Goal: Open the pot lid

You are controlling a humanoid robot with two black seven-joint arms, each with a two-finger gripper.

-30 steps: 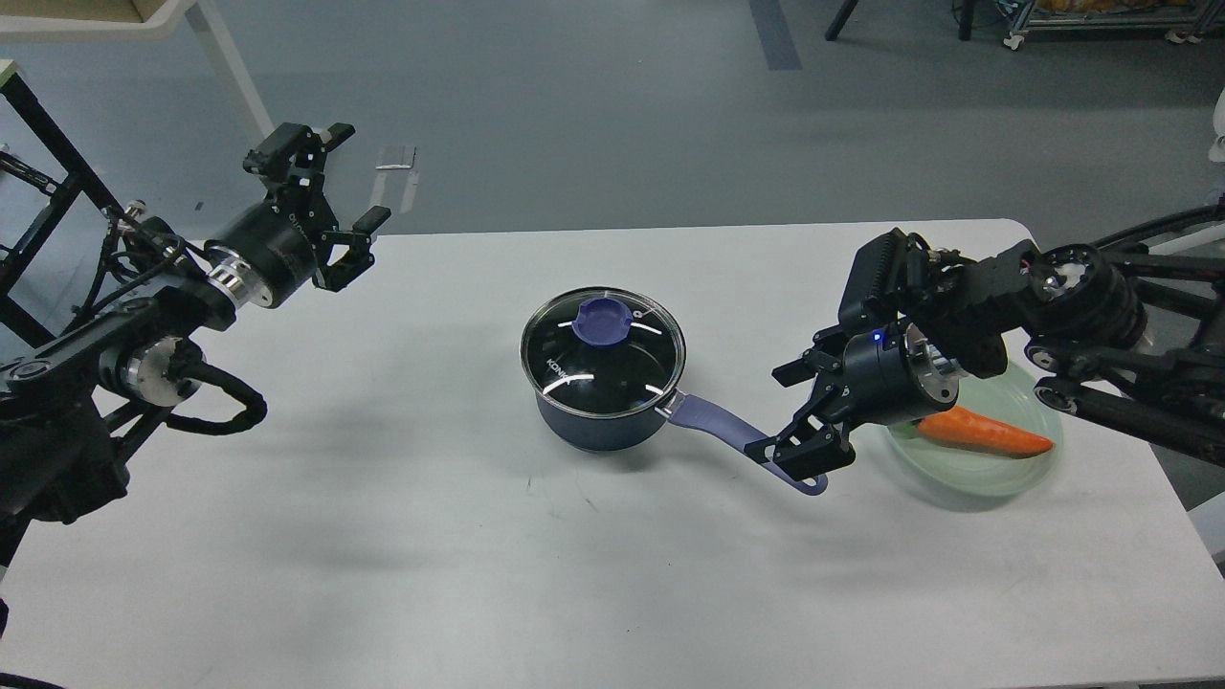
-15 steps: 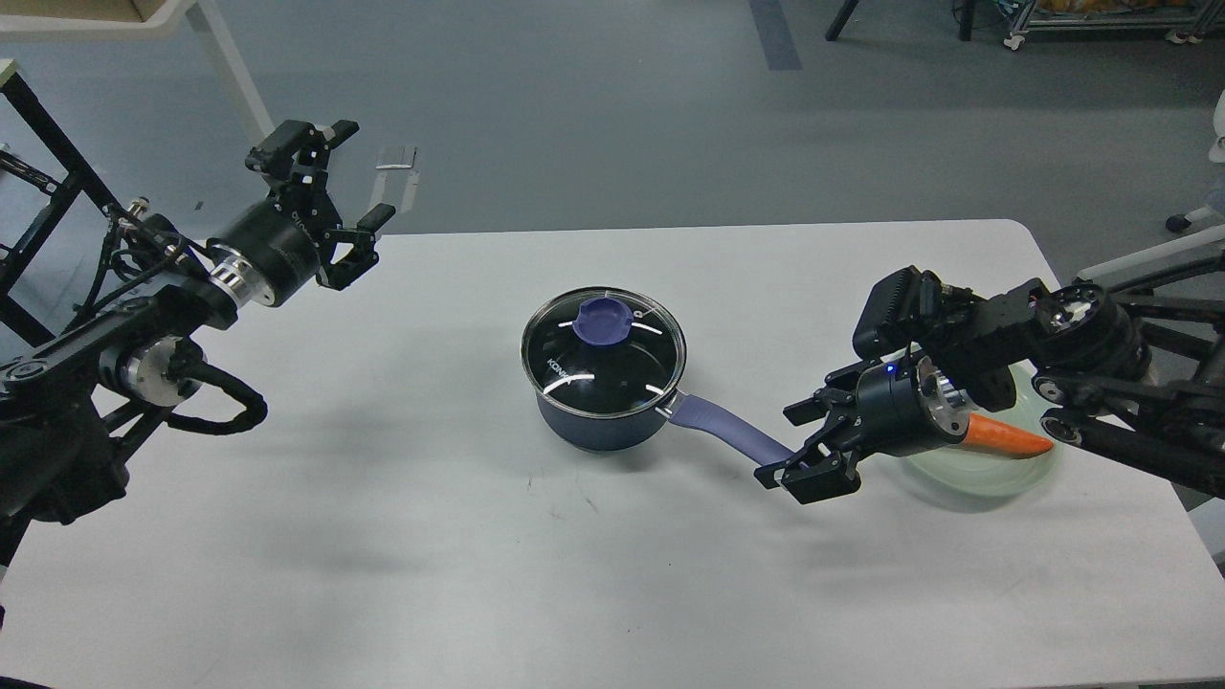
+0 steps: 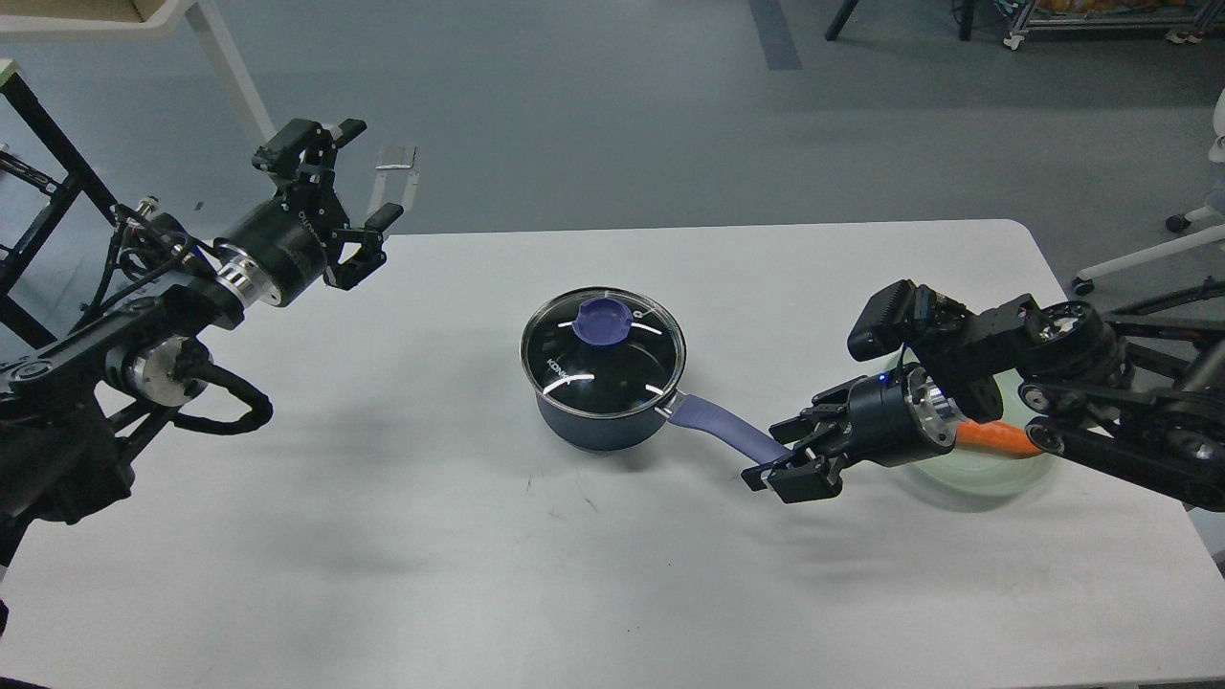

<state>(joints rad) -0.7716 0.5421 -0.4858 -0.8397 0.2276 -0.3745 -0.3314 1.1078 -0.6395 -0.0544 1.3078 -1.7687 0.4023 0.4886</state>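
Note:
A dark blue pot (image 3: 593,421) stands at the middle of the white table (image 3: 383,536). Its glass lid (image 3: 603,352) lies shut on it, with a blue knob (image 3: 603,319) on top. The pot's blue handle (image 3: 718,426) points to the right and toward me. My right gripper (image 3: 783,455) is at the handle's far end, with one finger above it and one below, still closing around it. The handle's tip is hidden between them. My left gripper (image 3: 371,172) is open and empty, raised over the table's far left corner, well away from the pot.
A pale green plate (image 3: 995,474) with an orange carrot (image 3: 995,438) sits at the right, partly hidden behind my right wrist. A black frame (image 3: 48,182) and a white table leg (image 3: 230,72) stand beyond the far left edge.
My right gripper has lowered and moved a little left onto the handle's end, and its fingers have drawn closer together. My left gripper has shifted slightly right. The pot and lid have not moved.

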